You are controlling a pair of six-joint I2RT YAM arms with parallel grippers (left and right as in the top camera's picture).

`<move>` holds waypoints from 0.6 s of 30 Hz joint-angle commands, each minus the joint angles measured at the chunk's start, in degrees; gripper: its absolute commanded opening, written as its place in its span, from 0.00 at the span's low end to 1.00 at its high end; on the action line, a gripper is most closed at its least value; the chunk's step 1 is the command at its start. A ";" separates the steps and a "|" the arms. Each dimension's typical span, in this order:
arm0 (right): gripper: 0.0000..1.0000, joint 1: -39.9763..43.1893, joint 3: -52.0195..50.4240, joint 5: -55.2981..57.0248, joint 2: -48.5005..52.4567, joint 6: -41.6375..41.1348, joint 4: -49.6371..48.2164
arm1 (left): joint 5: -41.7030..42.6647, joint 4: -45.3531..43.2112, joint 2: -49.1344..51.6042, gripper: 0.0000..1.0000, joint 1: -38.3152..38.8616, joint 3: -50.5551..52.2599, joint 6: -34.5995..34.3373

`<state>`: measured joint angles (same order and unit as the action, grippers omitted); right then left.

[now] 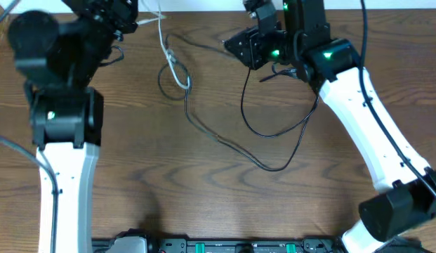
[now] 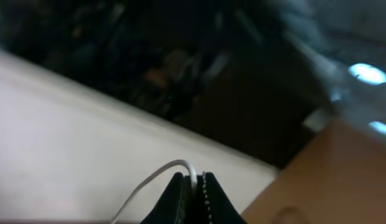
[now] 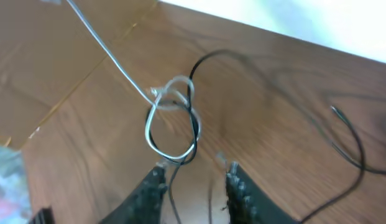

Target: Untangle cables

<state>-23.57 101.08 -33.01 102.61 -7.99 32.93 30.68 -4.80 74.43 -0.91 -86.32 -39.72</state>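
Note:
The white cable runs from the top edge down to a knot, where it loops with a thin black cable. That black cable trails down and right across the table. My left gripper is at the top left, shut on the white cable. My right gripper is open, to the right of the knot. In the right wrist view the knot lies just ahead of the open jaws. Black strands pass between the fingers without being gripped.
A second black loop hangs below the right gripper and lies on the wooden table. The white back edge is near the left gripper. A black equipment bar lines the front edge.

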 commanded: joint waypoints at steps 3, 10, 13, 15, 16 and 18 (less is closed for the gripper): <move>0.52 -1.20 0.15 -11.76 2.36 7.10 -2.84 | 1.88 -3.50 -4.50 0.07 0.09 -1.03 -7.74; 0.70 -4.81 0.15 -12.13 3.54 8.96 -8.00 | 2.40 -3.45 -5.33 0.07 0.09 -1.03 -13.66; 0.74 -6.58 0.15 -12.13 4.42 8.94 -10.36 | 3.13 -3.48 -5.33 0.08 0.09 -1.03 -14.64; 0.77 -7.76 0.15 -12.17 5.22 8.92 -12.20 | 3.45 -3.45 -5.33 0.08 0.09 -1.03 -14.64; 0.78 -8.50 0.15 -12.17 5.70 8.92 -13.11 | 3.52 -3.45 -5.33 0.08 0.13 -1.03 -14.64; 0.81 -9.86 0.15 -12.15 6.32 8.92 -14.62 | 3.89 -3.48 -5.33 0.07 0.13 -1.03 -14.67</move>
<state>-31.59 101.08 -44.16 107.07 -0.12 19.22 32.95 -7.79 69.32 -0.91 -86.32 -53.19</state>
